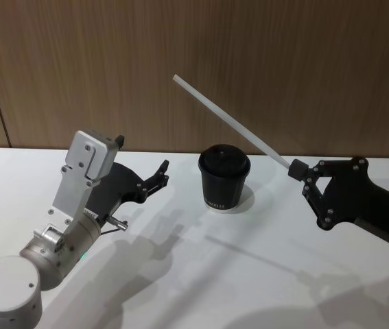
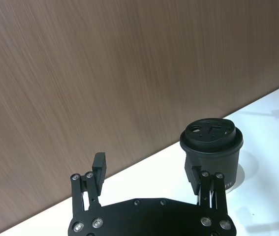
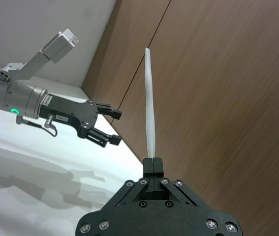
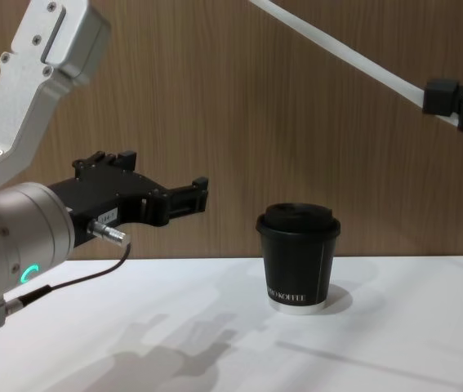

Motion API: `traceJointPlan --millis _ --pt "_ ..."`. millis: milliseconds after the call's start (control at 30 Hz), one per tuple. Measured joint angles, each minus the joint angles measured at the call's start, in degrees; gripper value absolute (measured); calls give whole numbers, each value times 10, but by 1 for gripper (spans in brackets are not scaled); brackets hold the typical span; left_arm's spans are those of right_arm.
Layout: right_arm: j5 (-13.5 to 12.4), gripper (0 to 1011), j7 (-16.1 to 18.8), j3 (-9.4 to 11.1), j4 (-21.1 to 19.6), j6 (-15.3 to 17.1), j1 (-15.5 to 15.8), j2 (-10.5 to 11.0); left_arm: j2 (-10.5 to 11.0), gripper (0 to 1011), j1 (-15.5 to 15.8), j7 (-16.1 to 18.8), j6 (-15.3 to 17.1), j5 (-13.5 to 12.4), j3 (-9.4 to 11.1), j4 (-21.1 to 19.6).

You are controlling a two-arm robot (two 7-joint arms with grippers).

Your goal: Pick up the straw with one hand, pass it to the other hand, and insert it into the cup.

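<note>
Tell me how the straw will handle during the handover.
The straw is probably fairly stiff: held by one end in the right pincer, it juts out straight without sagging. It looks thin and light, so it may pivot or slip if the open left pincer bumps it.

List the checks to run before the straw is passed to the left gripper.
1. Right gripper shut on the lower end of the straw: ok.
2. Left gripper open, left of the cup: ok.
3. Straw slants up, clear of the cup: ok.
4. Cup upright on the table, lid on: ok.
5. Lid opening wide enough for the straw: cannot tell.
</note>
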State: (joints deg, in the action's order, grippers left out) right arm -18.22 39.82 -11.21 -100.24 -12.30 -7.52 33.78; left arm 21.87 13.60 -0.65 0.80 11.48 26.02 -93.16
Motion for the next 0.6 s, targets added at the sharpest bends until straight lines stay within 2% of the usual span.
traceJointPlan --millis 333,467,600 --pt "0 0 0 0 0 0 0 0 -4 1003 13 -31 -5 16 0 17" --pt "0 0 0 0 0 0 0 0 -8 1003 22 -56 -10 33 -1 29" --pt "0 0 0 0 0 0 0 0 -13 1003 33 -94 -17 62 -5 43"
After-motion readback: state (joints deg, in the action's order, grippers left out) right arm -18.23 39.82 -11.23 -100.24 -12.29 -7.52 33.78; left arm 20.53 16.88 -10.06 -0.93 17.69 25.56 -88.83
